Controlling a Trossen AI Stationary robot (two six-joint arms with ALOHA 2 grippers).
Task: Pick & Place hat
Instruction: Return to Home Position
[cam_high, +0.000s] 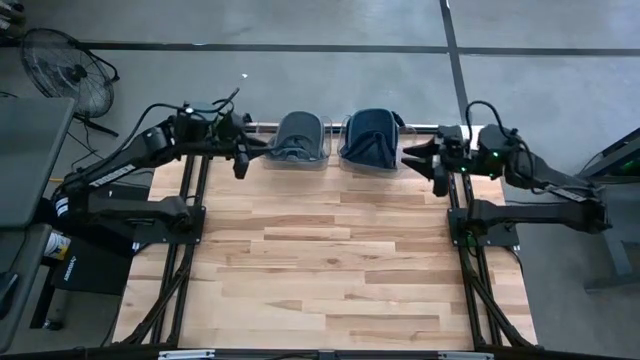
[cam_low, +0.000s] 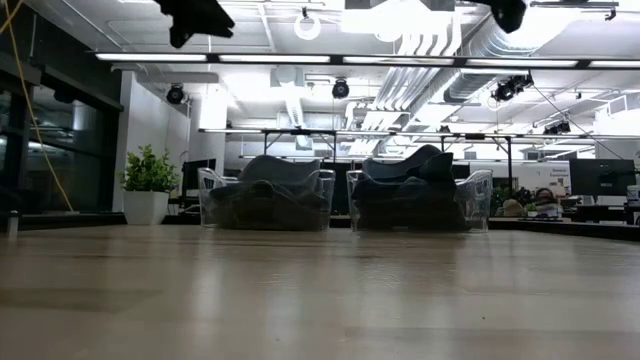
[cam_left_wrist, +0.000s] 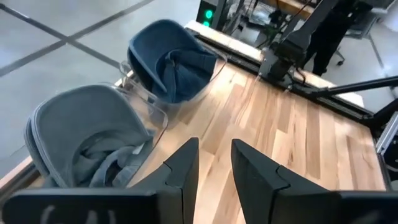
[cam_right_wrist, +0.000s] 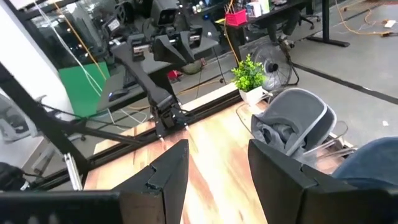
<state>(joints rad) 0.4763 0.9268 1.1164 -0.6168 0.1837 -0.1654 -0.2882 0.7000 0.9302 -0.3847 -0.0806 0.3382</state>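
Two transparent bins are sitting at the table's (cam_high: 330, 260) far edge, the left bin (cam_low: 207, 190) holding gray caps (cam_high: 298, 135), the right bin (cam_low: 480, 195) the blue cap (cam_high: 372, 135). Left gripper (cam_left_wrist: 214, 144) and right gripper (cam_right_wrist: 217, 144) are hovering beside them, empty, fingers parted.

Overhead, ceiling strip lights (cam_low: 400, 58) glare; the table (cam_high: 330, 270) is evenly lit.

high: straight down on table (cam_high: 330, 280) | low: tabletop level — facing 2 bins (cam_low: 210, 190) | wrists: oblique, near, same bins

2 bins (cam_low: 212, 195) (cam_low: 480, 200), 2 arms (cam_high: 130, 160) (cam_high: 540, 175), 1 fan (cam_high: 65, 65), 1 plant (cam_low: 148, 170); caps (cam_left_wrist: 93, 124) no. unclear.
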